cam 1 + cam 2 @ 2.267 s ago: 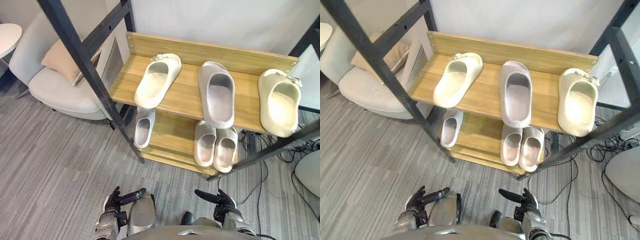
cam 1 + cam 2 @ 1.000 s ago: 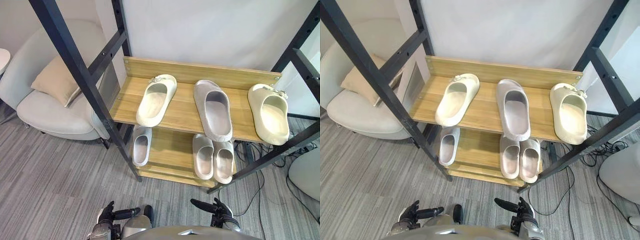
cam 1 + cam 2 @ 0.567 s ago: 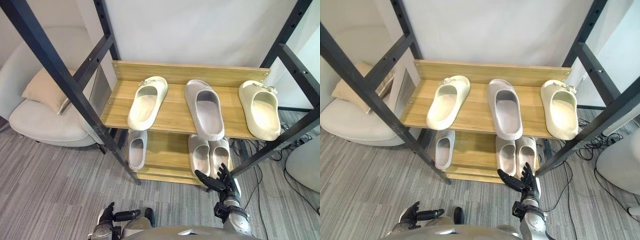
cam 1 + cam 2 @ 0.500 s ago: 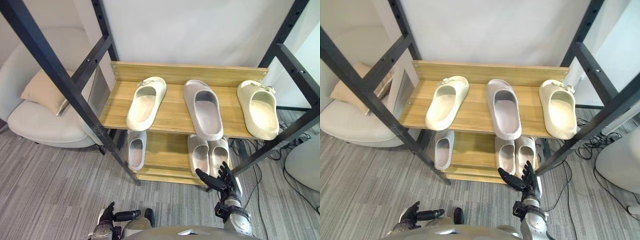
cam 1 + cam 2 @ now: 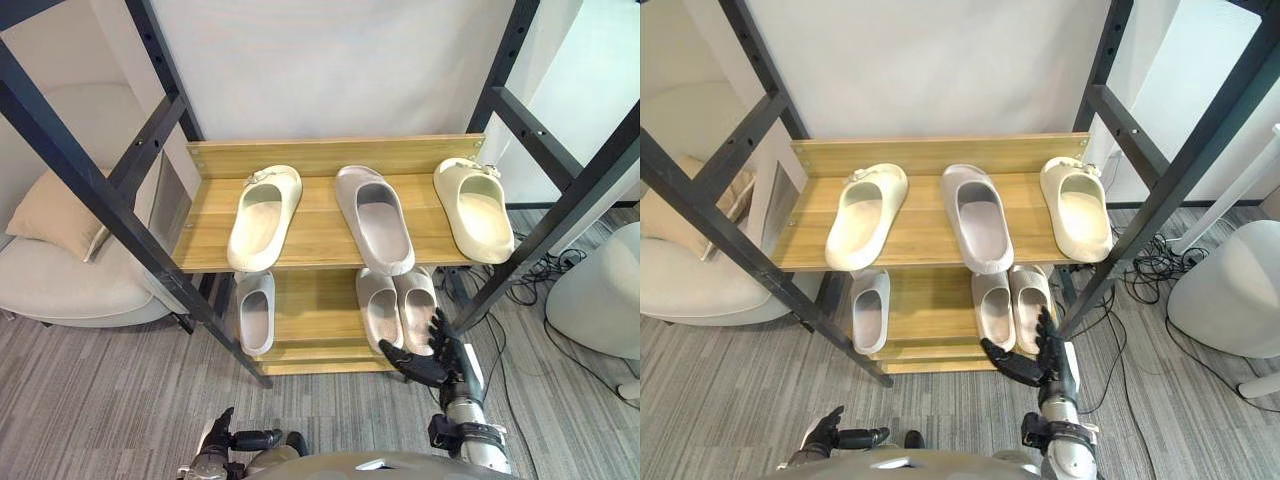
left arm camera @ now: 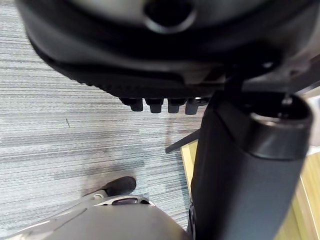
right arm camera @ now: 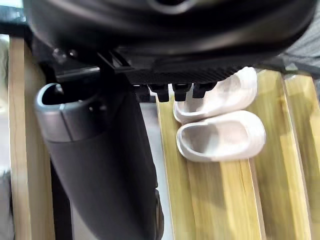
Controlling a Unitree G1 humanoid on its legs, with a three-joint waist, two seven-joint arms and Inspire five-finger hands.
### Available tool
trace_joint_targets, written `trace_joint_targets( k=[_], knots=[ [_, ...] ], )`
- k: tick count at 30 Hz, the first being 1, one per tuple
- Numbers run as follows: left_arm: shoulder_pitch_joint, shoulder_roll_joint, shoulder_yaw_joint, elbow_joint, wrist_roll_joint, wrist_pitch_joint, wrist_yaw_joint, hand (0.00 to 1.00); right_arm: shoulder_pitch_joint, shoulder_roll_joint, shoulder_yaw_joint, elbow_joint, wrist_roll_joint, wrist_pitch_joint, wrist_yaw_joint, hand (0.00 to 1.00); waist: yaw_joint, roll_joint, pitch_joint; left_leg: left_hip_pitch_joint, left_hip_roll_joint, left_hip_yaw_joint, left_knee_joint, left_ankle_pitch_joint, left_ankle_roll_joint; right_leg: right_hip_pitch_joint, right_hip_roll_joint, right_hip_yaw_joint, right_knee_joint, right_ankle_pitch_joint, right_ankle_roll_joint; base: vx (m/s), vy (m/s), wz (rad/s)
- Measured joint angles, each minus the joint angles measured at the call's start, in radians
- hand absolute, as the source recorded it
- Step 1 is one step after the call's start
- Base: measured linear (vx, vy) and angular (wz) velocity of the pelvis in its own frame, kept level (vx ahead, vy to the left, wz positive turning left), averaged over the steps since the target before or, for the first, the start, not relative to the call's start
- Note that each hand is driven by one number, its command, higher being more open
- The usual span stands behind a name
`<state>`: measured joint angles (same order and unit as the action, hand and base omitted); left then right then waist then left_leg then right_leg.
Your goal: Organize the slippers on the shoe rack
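Site: a two-tier shoe rack (image 5: 318, 232) of light wooden shelves in a black metal frame stands on grey striped carpet (image 5: 90, 400) against a white wall.

Upper shelf, three slippers, all lying sole down with toes toward the wall:
- A cream moulded slipper (image 5: 262, 217) lies at the left, angled slightly.
- A grey-mauve moulded slipper (image 5: 373, 217) lies in the middle, well apart from the first.
- A second cream moulded slipper (image 5: 472, 208) lies at the right end, separated from its match by the grey-mauve one.

Lower shelf, three slippers:
- A single pale grey slipper (image 5: 255, 311) lies at the left end.
- Two pale grey slippers, one (image 5: 380, 310) and the other (image 5: 417, 300), lie side by side and touching at the right.

Hands:
- The right hand (image 5: 443, 363) is raised in front of the lower shelf, just before the touching pair. Its fingers are straight and spread, the thumb stands out to the side, and it holds nothing. It does not touch any slipper.
- The left hand (image 5: 222, 441) hangs low near the carpet, well short of the rack. Its fingers are relaxed and it is empty.

Surroundings: a pale upholstered armchair (image 5: 60, 285) with a beige cushion (image 5: 50, 215) stands left of the rack. A white rounded object (image 5: 600, 300) sits on the floor to the right.
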<state>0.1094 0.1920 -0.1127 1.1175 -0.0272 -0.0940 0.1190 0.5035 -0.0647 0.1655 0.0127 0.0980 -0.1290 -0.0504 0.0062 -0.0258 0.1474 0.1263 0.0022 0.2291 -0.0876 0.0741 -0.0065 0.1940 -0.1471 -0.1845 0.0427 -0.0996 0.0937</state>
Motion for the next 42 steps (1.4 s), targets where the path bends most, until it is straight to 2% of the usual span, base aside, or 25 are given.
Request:
trace_joint_targets(
  k=[9,15,19,24,28,35,42],
  knots=[
    [-0.011,0.009,0.0,0.007,0.02,-0.018,-0.021,1.0,-0.118,-0.122,0.245,-0.003,0.062,-0.004,0.14,1.0,0.043,-0.019,-0.003,-0.007,-0.011,-0.051,0.0,0.011,0.009,0.021,-0.006,-0.047,-0.006,-0.001,0.001,-0.03,-0.006,0.16],
    [-0.018,0.01,0.0,0.016,0.02,-0.029,-0.025,1.0,-0.262,-0.187,0.452,-0.003,0.12,-0.005,0.208,1.0,0.051,-0.02,0.0,-0.023,-0.014,-0.079,0.0,0.019,0.013,0.02,-0.006,-0.071,-0.005,-0.001,0.001,-0.04,-0.006,0.13],
    [-0.038,0.011,-0.012,0.03,0.02,-0.036,-0.033,1.0,-0.355,-0.211,0.594,-0.003,0.269,-0.004,0.264,1.0,0.071,-0.02,0.0,-0.033,-0.017,-0.096,0.0,0.023,0.015,0.02,-0.006,-0.088,-0.007,-0.001,0.0,-0.02,-0.006,0.12],
    [-0.06,0.012,-0.04,0.045,0.02,-0.036,-0.032,1.0,-0.465,-0.21,0.692,-0.005,0.402,-0.002,0.286,1.0,0.085,-0.015,0.009,-0.037,-0.017,-0.104,-0.001,0.025,0.015,0.02,-0.005,-0.097,-0.007,-0.002,-0.001,-0.01,-0.003,0.05],
    [-0.064,0.012,-0.041,0.045,0.019,-0.037,-0.032,1.0,-0.508,-0.207,0.716,-0.052,0.497,-0.003,0.287,1.0,0.088,-0.011,0.018,-0.042,-0.019,-0.112,-0.001,0.026,0.015,0.02,-0.005,-0.107,-0.006,-0.006,-0.009,-0.02,-0.004,0.06],
    [-0.076,0.018,-0.077,0.036,0.017,-0.037,-0.017,1.0,-0.577,-0.207,0.712,-0.232,0.54,-0.01,0.28,1.0,0.085,-0.007,0.02,-0.061,-0.008,-0.112,0.0,0.033,0.01,-0.004,-0.001,-0.107,0.008,-0.008,-0.011,0.0,0.0,0.0],
    [-0.07,0.018,-0.077,0.034,0.016,-0.037,-0.011,1.0,-0.588,-0.158,0.572,-0.362,0.53,-0.098,0.215,1.0,0.073,-0.006,0.02,-0.059,-0.007,-0.112,0.0,0.036,0.008,-0.004,0.002,-0.108,0.015,-0.009,-0.013,-0.01,0.0,0.0]
  ],
)
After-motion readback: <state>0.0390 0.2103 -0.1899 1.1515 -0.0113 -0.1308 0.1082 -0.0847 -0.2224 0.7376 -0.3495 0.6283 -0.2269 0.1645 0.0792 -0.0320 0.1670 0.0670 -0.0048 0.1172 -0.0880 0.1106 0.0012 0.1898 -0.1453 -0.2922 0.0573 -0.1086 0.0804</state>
